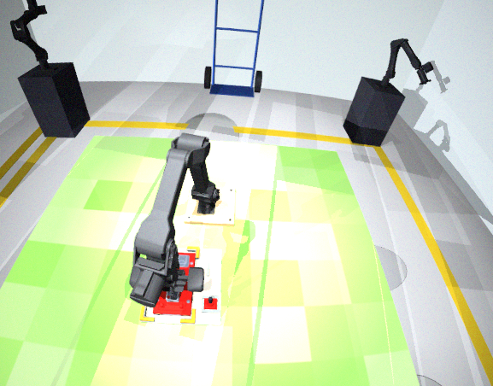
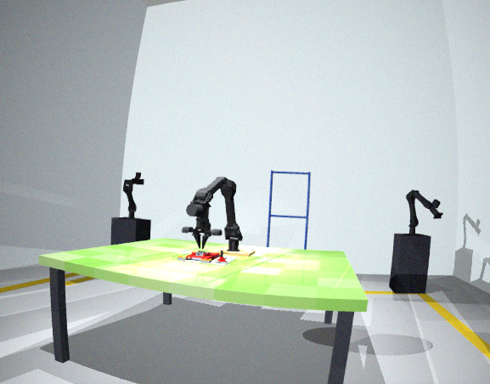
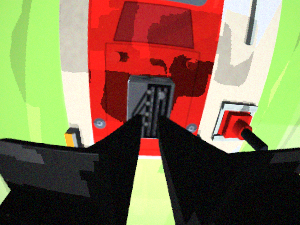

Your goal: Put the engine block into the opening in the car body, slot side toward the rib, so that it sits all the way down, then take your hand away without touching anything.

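The red car body point(image 1: 160, 308) point(image 3: 97, 29) lies on the white board. The grey engine block point(image 3: 135, 94) stands in its opening, upright as far as I can see. Its dark slots run lengthwise on its right half in the wrist view. How deep it sits and the rib cannot be made out. My gripper point(image 1: 173, 293) point(image 2: 202, 248) point(image 3: 149, 120) points down just over the block, fingertips close together with only a narrow gap and nothing held between them. In the wrist view the tips overlap the block's near half; whether they touch it I cannot tell.
A red piece with a black knob point(image 1: 210, 303) point(image 3: 235, 124) sits in a holder on the white board point(image 1: 214, 277), right of the car body. A thin dark rod point(image 3: 251, 24) lies farther back. Yellow corner brackets point(image 1: 188, 321) edge the car body. The arm's base stands behind.
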Controlling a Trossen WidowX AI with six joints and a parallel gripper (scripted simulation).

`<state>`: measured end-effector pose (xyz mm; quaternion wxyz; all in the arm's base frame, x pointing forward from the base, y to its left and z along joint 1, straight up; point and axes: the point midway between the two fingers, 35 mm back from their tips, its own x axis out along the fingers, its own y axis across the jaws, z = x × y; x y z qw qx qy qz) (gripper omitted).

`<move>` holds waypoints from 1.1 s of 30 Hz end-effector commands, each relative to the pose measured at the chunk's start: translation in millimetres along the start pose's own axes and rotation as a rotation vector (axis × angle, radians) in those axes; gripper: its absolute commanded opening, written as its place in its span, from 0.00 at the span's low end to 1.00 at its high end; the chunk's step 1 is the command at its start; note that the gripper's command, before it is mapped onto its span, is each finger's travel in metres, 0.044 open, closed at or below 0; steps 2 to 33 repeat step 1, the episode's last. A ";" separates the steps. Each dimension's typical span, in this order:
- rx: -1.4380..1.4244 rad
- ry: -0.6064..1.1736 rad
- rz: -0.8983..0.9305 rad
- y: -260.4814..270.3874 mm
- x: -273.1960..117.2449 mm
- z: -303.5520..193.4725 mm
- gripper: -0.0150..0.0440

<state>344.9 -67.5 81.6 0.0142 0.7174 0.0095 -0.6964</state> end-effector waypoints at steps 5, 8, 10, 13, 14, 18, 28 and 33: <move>-0.003 -0.001 0.000 -0.1 -0.2 0.2 0.48; -0.003 -0.001 0.000 -0.1 -0.2 0.2 0.48; -0.003 -0.001 0.000 -0.1 -0.2 0.2 0.48; -0.003 -0.001 0.000 -0.1 -0.2 0.2 0.48; -0.003 -0.001 0.000 -0.1 -0.2 0.2 0.48; -0.003 -0.001 0.000 -0.1 -0.2 0.2 0.48; -0.003 -0.001 0.000 -0.1 -0.2 0.2 0.48; -0.003 -0.001 0.000 -0.1 -0.2 0.2 0.48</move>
